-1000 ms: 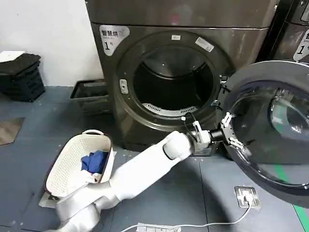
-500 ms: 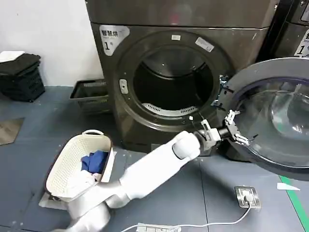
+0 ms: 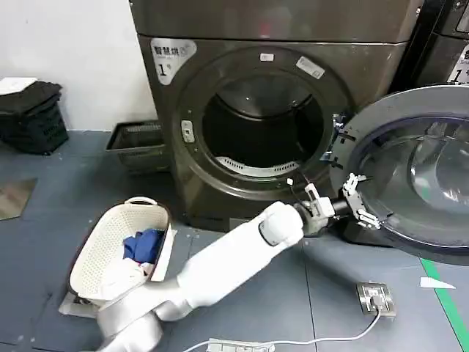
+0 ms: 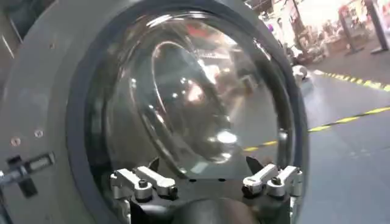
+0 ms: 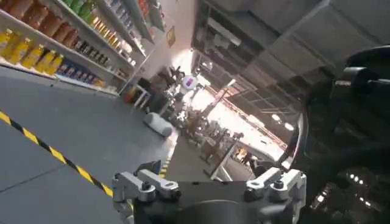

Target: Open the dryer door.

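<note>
**Door swung wide, my left fingers at its inner rim**

My left arm reached across the front of the brownish-grey dryer point(image 3: 220, 88), and my left fingers point(image 3: 359, 203) sat spread apart, grasping nothing, right at the lower inner edge of the dryer door point(image 3: 418, 176). The door hung fully swung out to the right of the drum opening point(image 3: 260, 121), hinged on that side, with its inner face turned toward me. From the head view I could not tell whether a fingertip touched the rim or hovered just off it.

The left wrist view brought the door point(image 4: 183, 103) up close: my two released fingers point(image 4: 143, 182) stood apart in the foreground, with the bulging glass directly beyond them and a hinge fitting point(image 4: 27, 167) on the grey rim off to one side. That detail was lost from the head view, which instead showed the whole layout: the open drum, a white laundry basket point(image 3: 121, 249) with blue cloth on the floor near my arm, and a dark crate point(image 3: 135, 143) by the machine.

My right fingers point(image 5: 207, 185) also stood parted and empty, pointed out at a room with shelves of bottles point(image 5: 55, 42).

The door looked large and round, with a wide grey inner ring around dark, domed, reflective glass.
</note>
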You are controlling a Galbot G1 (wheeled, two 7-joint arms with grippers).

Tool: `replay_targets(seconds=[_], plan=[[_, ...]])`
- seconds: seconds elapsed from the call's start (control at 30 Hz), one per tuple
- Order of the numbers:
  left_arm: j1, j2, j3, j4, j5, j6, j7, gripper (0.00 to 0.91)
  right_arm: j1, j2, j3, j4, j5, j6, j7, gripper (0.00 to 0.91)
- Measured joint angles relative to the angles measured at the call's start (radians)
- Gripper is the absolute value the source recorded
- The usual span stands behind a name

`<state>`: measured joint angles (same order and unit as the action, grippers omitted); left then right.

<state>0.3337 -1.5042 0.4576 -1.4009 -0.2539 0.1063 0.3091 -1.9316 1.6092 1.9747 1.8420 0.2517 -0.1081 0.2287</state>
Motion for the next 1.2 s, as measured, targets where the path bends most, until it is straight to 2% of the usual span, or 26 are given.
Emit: replay_targets(seconds=[0.2,0.53,0.63,0.9,1.13,1.2], plan=[[0.079,0.107,-0.043,-0.211,-0.053,0.129,0.017,0.907,0.002,0.000,-0.008,0.002,0.010,-0.001,-0.006,0.907],[0.279,0.392,-0.212,-0.584,-0.183,0.273,-0.096,0.907,0.013,0.000,-0.029,0.020,0.031,-0.006,-0.019,0.907],[0.348,0.479,-0.291,-0.665,-0.206,0.304,-0.118,0.907,0.021,0.000,-0.037,0.020,0.031,-0.011,-0.021,0.907],[0.573,0.689,-0.562,-0.799,-0.371,0.431,-0.258,0.907,0.037,0.000,-0.066,0.006,0.029,-0.010,-0.028,0.907],[0.697,0.727,-0.774,-0.846,-0.596,0.611,-0.464,0.907,0.047,0.000,-0.080,-0.008,0.029,-0.009,-0.032,0.907],[0.719,0.737,-0.821,-0.845,-0.658,0.631,-0.522,0.907,0.048,0.000,-0.083,-0.014,0.030,-0.006,-0.033,0.907]])
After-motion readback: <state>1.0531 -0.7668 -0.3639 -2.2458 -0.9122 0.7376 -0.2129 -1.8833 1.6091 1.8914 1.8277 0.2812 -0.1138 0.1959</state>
